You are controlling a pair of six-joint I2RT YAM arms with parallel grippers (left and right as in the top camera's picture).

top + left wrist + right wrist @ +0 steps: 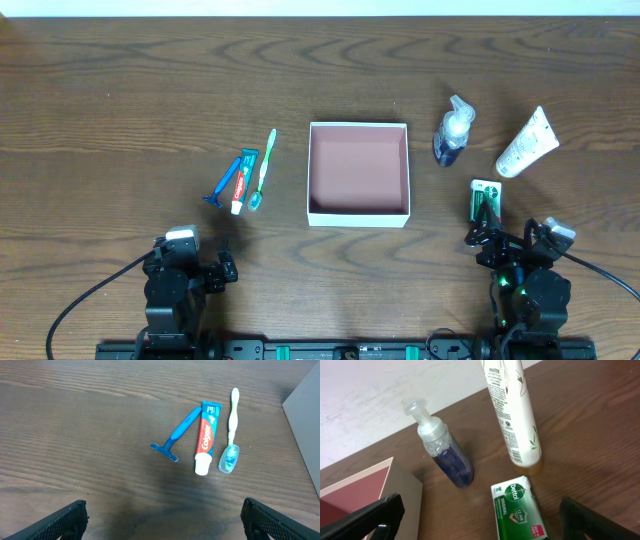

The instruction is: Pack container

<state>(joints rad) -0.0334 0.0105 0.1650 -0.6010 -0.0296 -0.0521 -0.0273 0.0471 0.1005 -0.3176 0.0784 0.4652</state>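
The container (358, 213), a square white-walled box with a dusty pink inside, sits empty mid-table; its corner shows in the right wrist view (395, 490). Left of it lie a blue razor (222, 182), a toothpaste tube (242, 180) and a green-white toothbrush (264, 168); they also show in the left wrist view: razor (177, 434), toothpaste (206, 437), toothbrush (231, 430). Right of it are a blue pump bottle (450, 135), a white tube (527, 143) and a green soap bar (485, 200). My left gripper (162, 520) is open, short of the razor. My right gripper (482, 520) is open just before the soap bar (517, 510).
The pump bottle (445, 450) and white Pantene tube (512, 415) lie beyond the soap, well short of the table's far edge. Both arm bases stand at the near edge, the left (175, 280) and the right (525, 285).
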